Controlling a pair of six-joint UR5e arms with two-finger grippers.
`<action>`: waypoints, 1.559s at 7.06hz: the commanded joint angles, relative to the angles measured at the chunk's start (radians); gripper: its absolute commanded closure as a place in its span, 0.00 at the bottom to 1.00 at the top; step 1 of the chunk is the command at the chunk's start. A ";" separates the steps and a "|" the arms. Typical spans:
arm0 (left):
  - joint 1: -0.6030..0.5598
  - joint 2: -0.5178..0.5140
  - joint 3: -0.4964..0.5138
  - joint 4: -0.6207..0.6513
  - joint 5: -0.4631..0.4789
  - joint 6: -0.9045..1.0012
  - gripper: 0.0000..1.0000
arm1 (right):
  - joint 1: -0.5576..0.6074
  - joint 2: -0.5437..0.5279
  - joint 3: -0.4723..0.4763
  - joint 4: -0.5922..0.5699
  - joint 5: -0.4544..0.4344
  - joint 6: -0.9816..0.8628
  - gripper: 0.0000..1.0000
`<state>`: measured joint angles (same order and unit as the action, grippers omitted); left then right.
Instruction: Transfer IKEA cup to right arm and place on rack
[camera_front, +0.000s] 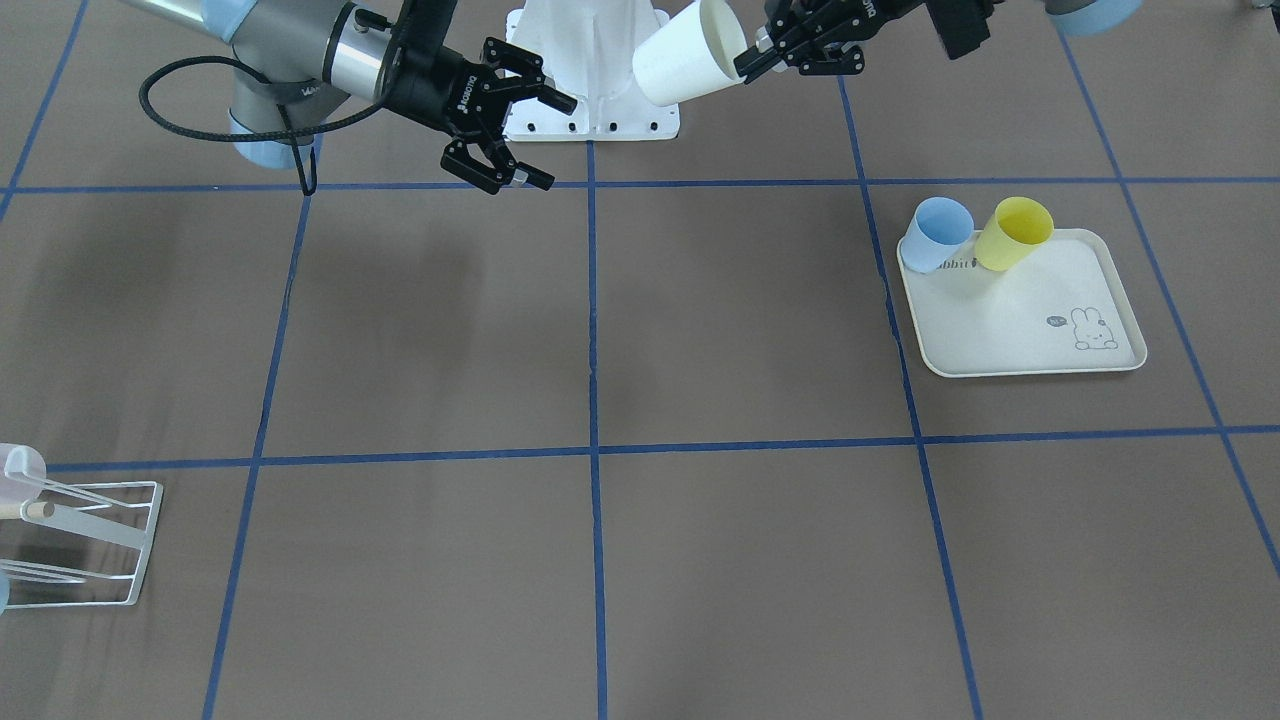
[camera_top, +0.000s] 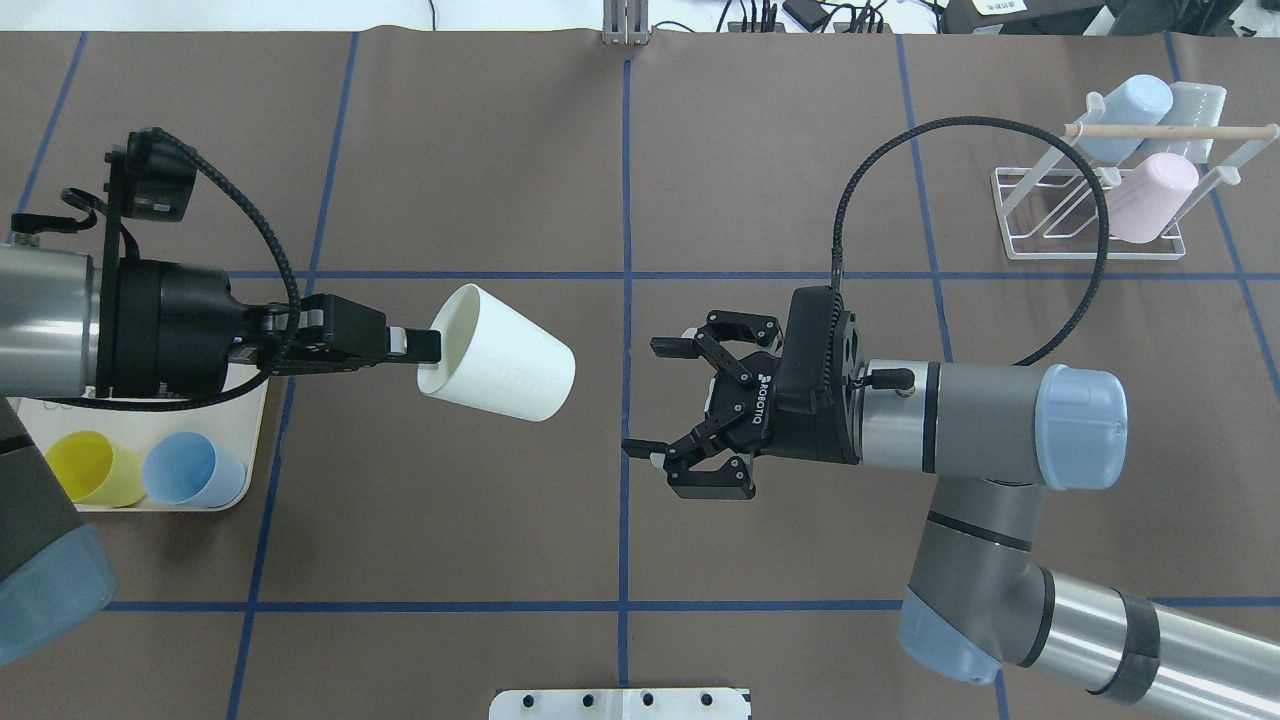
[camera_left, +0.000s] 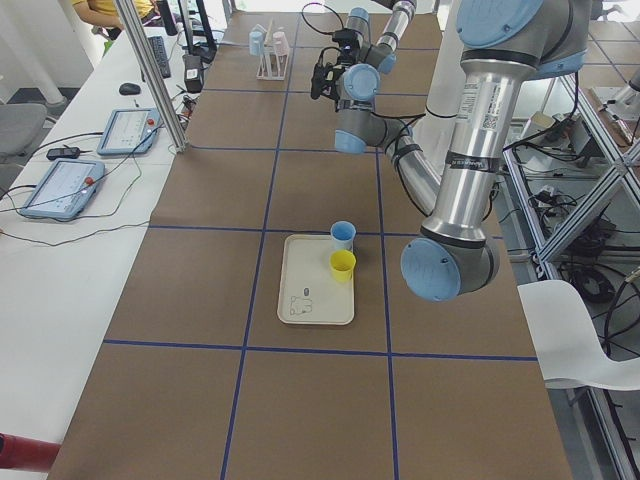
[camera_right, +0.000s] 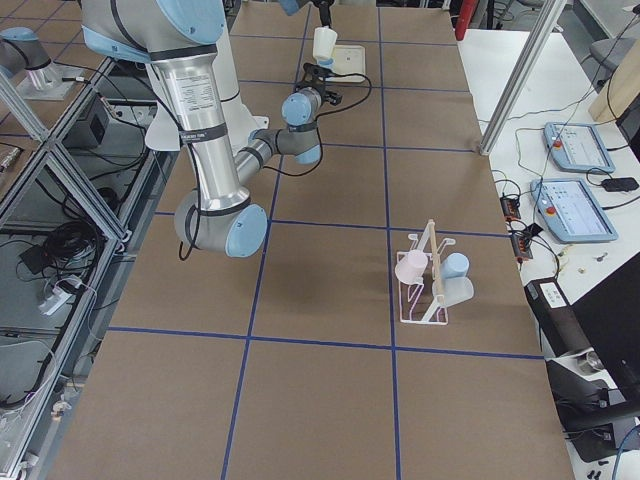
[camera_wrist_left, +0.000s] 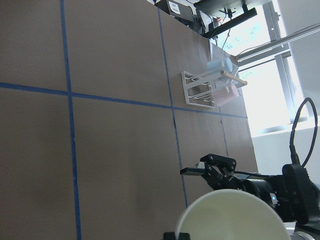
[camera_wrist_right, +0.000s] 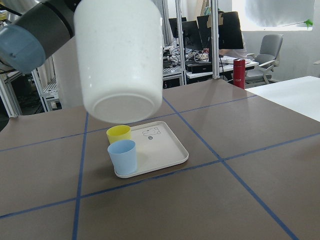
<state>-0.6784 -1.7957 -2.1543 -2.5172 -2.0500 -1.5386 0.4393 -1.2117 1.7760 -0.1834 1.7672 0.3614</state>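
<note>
A white IKEA cup hangs in the air on its side, its base toward the table's middle. My left gripper is shut on the cup's rim. The same cup shows at the top of the front view and fills the right wrist view, base first. My right gripper is open, its fingers spread, facing the cup's base with a gap between them. The white wire rack stands at the far right and holds a pink cup and two pale blue cups.
A cream rabbit-print tray holds a yellow cup and a blue cup, under my left arm. A white mounting base sits at the robot's side of the table. Tablets lie on a side desk.
</note>
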 joint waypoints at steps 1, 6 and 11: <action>0.037 -0.068 0.007 0.087 0.040 -0.001 1.00 | -0.019 0.004 -0.001 0.005 0.003 -0.065 0.01; 0.108 -0.116 0.070 0.120 0.128 -0.002 1.00 | -0.028 0.004 -0.003 0.068 0.002 -0.098 0.01; 0.129 -0.117 0.065 0.118 0.126 -0.001 1.00 | -0.027 0.004 -0.003 0.067 -0.003 -0.105 0.01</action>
<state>-0.5510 -1.9124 -2.0843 -2.3980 -1.9224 -1.5401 0.4126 -1.2072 1.7738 -0.1154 1.7655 0.2591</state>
